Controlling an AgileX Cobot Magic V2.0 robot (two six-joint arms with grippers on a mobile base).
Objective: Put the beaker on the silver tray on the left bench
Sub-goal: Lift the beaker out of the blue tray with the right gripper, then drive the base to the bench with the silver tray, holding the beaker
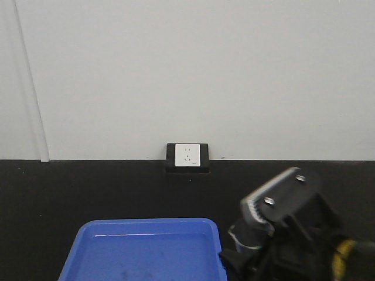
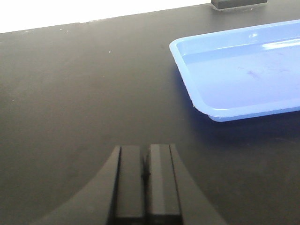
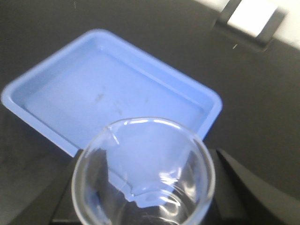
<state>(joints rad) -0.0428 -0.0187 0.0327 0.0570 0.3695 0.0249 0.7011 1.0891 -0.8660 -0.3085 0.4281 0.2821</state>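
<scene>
- white wall (image 1: pixel 193 70): plain, behind the counter, far ahead of both hands.
- counter (image 2: pixel 84 93): matte black worktop, beneath both hands.
- blue tray (image 3: pixel 108 89): shallow plastic, flat on the counter; just ahead of the right hand, ahead and to the right of the left hand.
- right hand (image 3: pixel 143 211): closed on the beaker, one dark finger either side of the glass.
- left hand (image 2: pixel 145 183): fingers pressed together, low over the counter.
- beaker (image 3: pixel 140 159): clear glass, upright, gripped in the right hand.
- wall socket (image 1: pixel 187 155): white face, black housing, beyond the tray.
</scene>
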